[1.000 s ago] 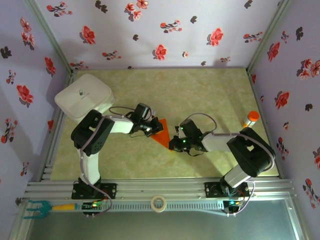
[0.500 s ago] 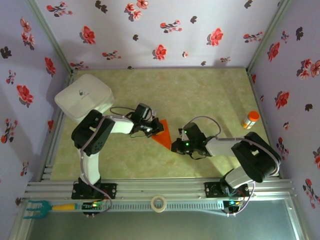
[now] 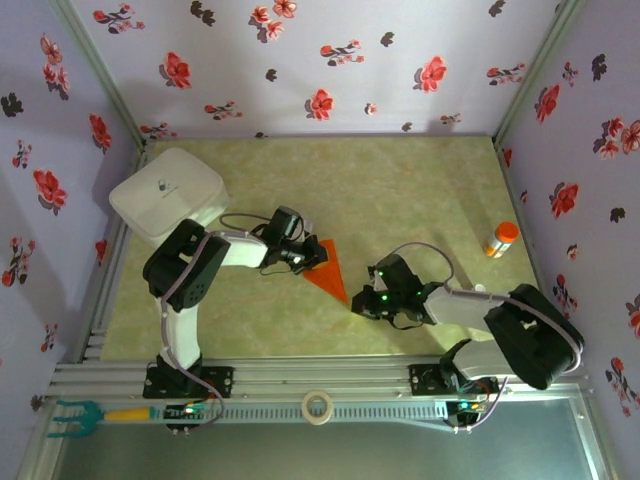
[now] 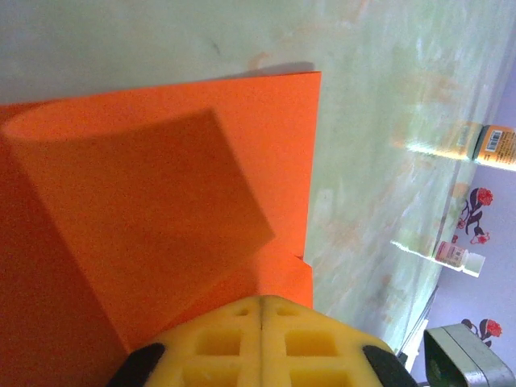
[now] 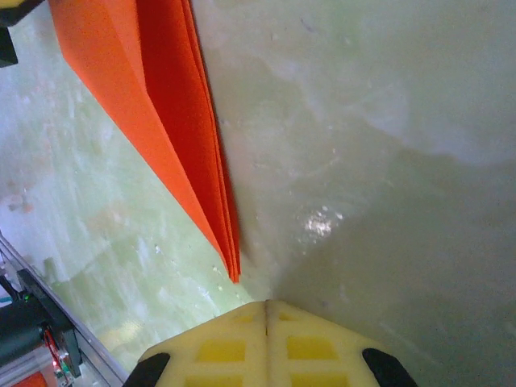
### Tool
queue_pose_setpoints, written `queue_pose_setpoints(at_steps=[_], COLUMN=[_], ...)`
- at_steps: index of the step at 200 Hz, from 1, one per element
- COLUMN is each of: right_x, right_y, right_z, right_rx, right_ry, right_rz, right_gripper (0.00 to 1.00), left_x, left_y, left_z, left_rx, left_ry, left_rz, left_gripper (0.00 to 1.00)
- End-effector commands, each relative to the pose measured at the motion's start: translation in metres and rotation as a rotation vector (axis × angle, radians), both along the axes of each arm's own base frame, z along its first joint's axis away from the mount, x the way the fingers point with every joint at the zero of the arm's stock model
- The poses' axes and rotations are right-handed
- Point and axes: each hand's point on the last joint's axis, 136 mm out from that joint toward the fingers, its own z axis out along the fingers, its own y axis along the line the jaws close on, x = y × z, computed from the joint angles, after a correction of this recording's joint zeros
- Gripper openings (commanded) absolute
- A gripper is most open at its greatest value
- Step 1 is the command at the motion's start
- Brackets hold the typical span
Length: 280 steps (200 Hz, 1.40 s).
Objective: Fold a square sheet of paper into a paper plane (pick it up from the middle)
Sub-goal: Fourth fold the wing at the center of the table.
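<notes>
The orange paper point(image 3: 328, 268) lies folded into a narrow wedge near the middle of the tabletop point(image 3: 400, 190), a little closer to its near edge than to its far edge. Its broad end faces the left edge and its sharp point aims toward the near right corner. The left gripper point(image 3: 312, 258) sits low at the broad end. In the left wrist view its yellow fingertips point(image 4: 218, 343) are pressed together with no gap, and the paper point(image 4: 161, 201) runs right up to their seam. Whether a layer is caught between them cannot be told. One part of the sheet curves upward there, and a darker square patch crosses its face. The right gripper point(image 3: 357, 303) rests on the tabletop just past the paper's point, on the side of the near right corner. In the right wrist view its fingertips point(image 5: 218, 351) are also pressed together and pinch nothing. The stacked edges of the paper point(image 5: 161, 105) taper to a point just beside them, with bare tabletop point(image 5: 387, 161) between. A white box point(image 3: 167, 193) fills the far left corner, and a small orange-capped bottle point(image 3: 500, 240) stands near the right edge, well apart from the paper. A roll of tape point(image 3: 318, 405) lies on the rail in front of the near edge.
</notes>
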Motion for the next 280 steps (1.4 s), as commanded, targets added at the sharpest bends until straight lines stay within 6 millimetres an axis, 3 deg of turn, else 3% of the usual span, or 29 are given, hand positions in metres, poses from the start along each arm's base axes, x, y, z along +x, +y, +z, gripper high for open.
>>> queue_pose_setpoints(at_steps=[1,30,79,121,159,202,248,280], right_x=[0.017,0.044,0.086,0.101,0.091,0.061,0.057,0.057], right_y=[0.003,0.025,0.05,0.066,0.047,0.022,0.018,0.017], right_z=[0.024,0.04,0.03,0.023,-0.006,-0.044,-0.049,-0.049], right_rx=[-0.022,-0.01,-0.017,0.008,-0.056,-0.105,-0.109,-0.119], right_ry=[-0.047,-0.079,-0.081,-0.053,-0.001,0.088,0.098,0.097], right_rz=[-0.027,-0.003,-0.029,0.0,-0.029,-0.054,-0.071,-0.067], right_gripper=[0.0,0.0,0.0,0.0,0.0,0.0,0.0,0.0], left_x=[-0.004,-0.005,-0.006,-0.006,-0.005,-0.002,0.003,-0.004], left_y=[0.014,0.012,0.011,0.01,0.01,0.007,0.004,0.004], left_z=[-0.027,-0.027,-0.027,-0.027,-0.026,-0.019,0.014,0.027], left_rx=[0.078,0.075,0.072,0.073,0.074,0.062,0.04,0.041], left_ry=[0.045,0.044,0.047,0.049,0.045,0.024,-0.058,-0.065], left_rz=[0.038,0.033,0.026,0.021,0.019,0.004,-0.024,-0.041], left_gripper=[0.06,0.06,0.06,0.06,0.06,0.07,0.14,0.1])
